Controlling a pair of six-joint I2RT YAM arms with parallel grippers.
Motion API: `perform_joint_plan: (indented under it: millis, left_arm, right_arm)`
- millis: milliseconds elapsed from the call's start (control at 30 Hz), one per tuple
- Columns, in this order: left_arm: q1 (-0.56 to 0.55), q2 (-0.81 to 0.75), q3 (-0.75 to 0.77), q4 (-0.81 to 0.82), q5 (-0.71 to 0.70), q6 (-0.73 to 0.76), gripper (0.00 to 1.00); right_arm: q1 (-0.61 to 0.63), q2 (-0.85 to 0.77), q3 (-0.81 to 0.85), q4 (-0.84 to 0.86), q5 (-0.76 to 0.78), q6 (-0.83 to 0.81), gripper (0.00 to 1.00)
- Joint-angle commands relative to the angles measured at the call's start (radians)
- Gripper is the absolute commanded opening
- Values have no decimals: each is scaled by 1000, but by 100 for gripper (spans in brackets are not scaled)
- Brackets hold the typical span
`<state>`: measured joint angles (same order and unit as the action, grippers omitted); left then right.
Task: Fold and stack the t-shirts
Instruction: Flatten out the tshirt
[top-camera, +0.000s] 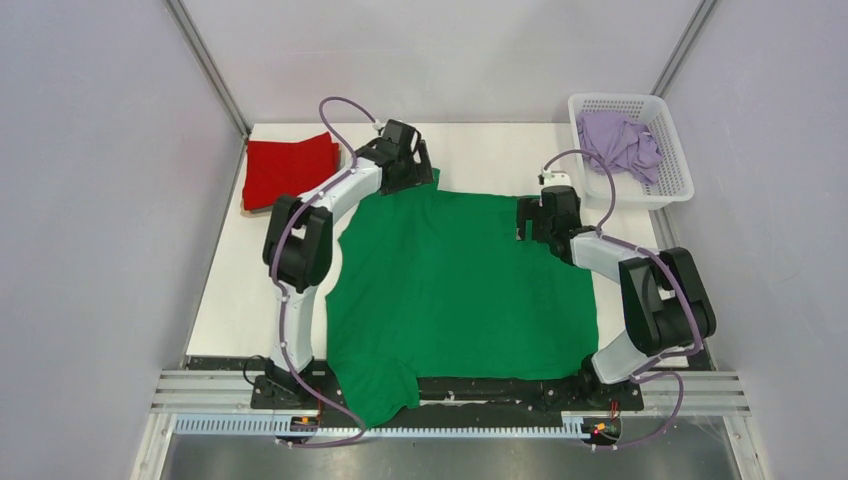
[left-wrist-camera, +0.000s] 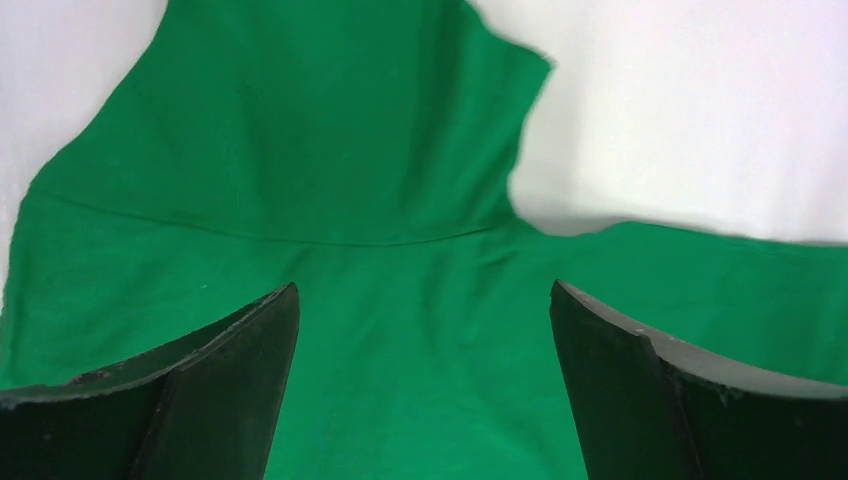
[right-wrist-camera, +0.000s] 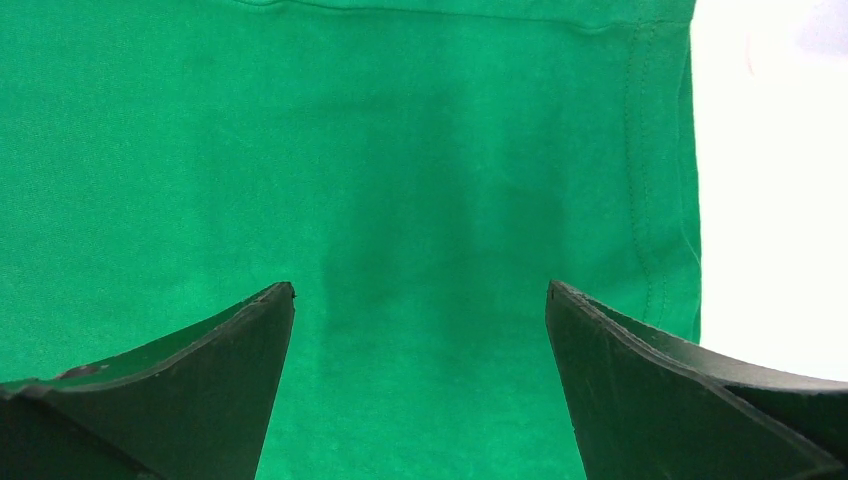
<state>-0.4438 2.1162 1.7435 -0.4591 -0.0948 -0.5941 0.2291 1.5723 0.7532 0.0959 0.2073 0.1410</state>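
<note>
Green t-shirt (top-camera: 460, 280) lies spread across the middle of the tabletop (top-camera: 230, 295). Red t-shirt (top-camera: 290, 170) sits folded far left, lilac t-shirt (top-camera: 620, 145) crumpled in the basket (top-camera: 612, 98) far right. Left hand (left-wrist-camera: 425, 285) and right hand (right-wrist-camera: 420, 285) are both released over the green fabric.

The left arm (top-camera: 298, 245) is rising from its base at the near left, its elbow lifted and its pale forearm angling right and away. The left gripper (top-camera: 408, 152) is pointing down and away from the base, its fingers (left-wrist-camera: 225, 385) standing wide apart. The right arm (top-camera: 655, 295) is bending at a raised elbow by the right edge, its forearm stretching leftward and slightly away. The right gripper (top-camera: 530, 215) is facing left and down, its fingers (right-wrist-camera: 215, 380) standing just as wide. Purple cables (top-camera: 345, 105) are looping along both arms. The two grippers are sitting well apart, the left one lying farther from the bases.
</note>
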Motion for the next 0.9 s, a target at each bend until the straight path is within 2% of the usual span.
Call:
perform_joint_plan:
  millis: [0,267,467,567,733,867]
  left_arm:
    - [8,60,44,-118,-95,60,100]
    - [70,172,71,-125,38,24,100]
    - [123,233,131,-182,34,-11,100]
    - [140,302,231,-245,12,-1,100]
    - [179,473,525,-402,59,-17,100]
    - [203,521,629,-399,82,-23,100]
  right_arm:
    - [-2,35,55,21,3,-4,98]
    - [-7,99,66,64,-41,17,98]
    - [-6,160,88,92,-105,42,98]
    - [-7,195,113,90,-124,56,98]
    - [-7,249,154,124,-140,77,98]
    - [-7,332,242,108,-135,72,98]
